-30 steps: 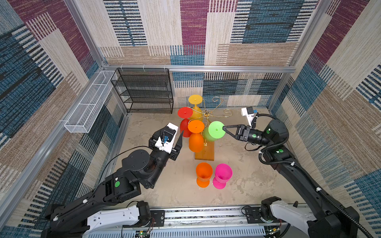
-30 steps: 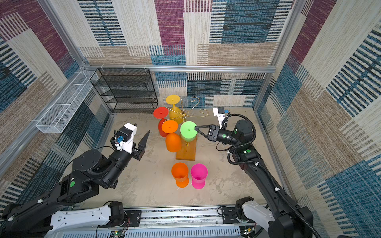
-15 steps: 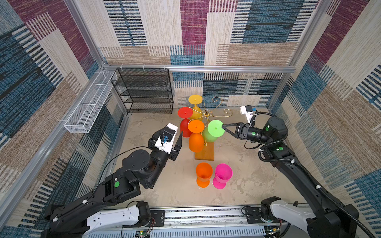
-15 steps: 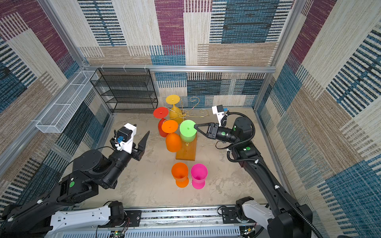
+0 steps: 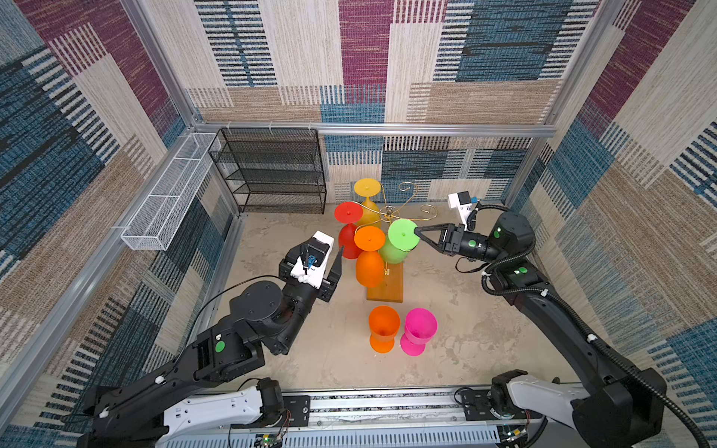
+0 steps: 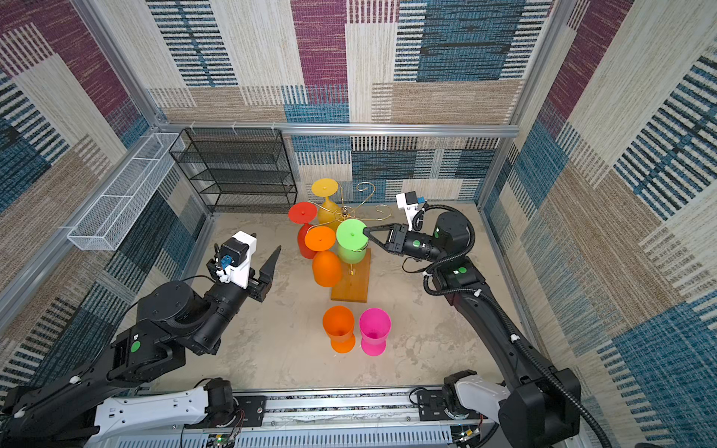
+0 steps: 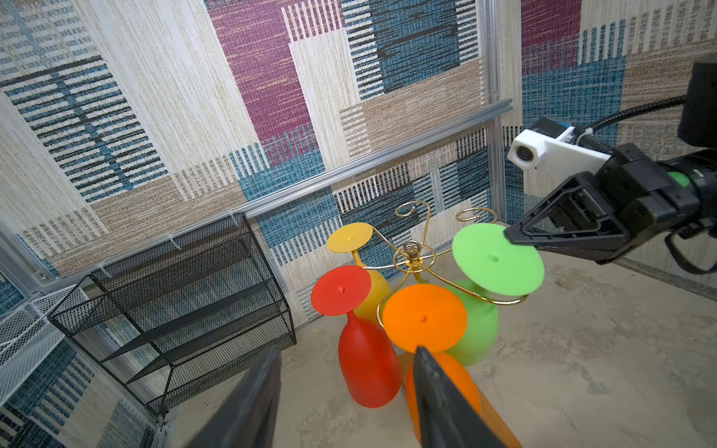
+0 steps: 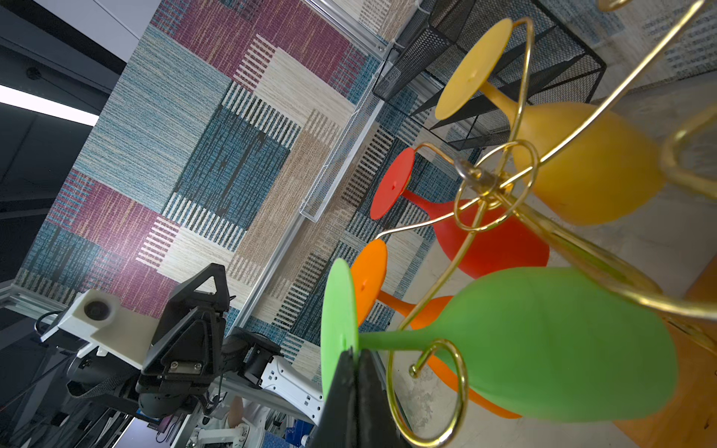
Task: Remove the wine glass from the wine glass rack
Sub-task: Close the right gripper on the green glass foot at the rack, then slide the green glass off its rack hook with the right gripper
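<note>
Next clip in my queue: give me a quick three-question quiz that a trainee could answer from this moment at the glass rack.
1. Which part of the green glass does the right gripper pinch? A the bowl, B the stem, C the rim of the foot.
2. True or false: the left gripper stands open and holds nothing.
3. How many glasses stand upright on the table, off the wine glass rack?

Key: 1 C; 2 true; 3 two.
</note>
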Tool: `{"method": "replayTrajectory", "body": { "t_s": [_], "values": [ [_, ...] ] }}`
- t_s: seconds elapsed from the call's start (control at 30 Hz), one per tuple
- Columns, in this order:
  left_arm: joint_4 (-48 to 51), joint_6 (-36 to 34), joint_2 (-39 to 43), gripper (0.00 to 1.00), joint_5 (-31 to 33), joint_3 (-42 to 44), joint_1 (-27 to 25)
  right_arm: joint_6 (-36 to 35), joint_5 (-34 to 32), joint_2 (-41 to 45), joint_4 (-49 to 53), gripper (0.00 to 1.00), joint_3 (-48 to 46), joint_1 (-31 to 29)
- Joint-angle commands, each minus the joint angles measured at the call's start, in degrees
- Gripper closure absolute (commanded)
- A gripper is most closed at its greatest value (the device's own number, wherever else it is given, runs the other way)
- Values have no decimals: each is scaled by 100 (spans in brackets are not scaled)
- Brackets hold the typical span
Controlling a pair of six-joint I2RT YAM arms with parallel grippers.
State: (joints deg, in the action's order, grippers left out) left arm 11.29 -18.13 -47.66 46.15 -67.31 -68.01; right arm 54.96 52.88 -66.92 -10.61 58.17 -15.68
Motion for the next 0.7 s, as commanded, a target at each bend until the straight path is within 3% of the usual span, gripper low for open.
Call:
{"method": "replayTrajectory", "body": {
  "t_s": [0.0, 0.67],
  "values": [
    [-13, 100, -6, 43, -35, 9, 21, -131, -298, 7, -25, 100, 87, -3],
    [177, 231, 29, 43, -89, -2, 68, -646, -892, 318, 654, 100, 188, 176]
  ]
}}
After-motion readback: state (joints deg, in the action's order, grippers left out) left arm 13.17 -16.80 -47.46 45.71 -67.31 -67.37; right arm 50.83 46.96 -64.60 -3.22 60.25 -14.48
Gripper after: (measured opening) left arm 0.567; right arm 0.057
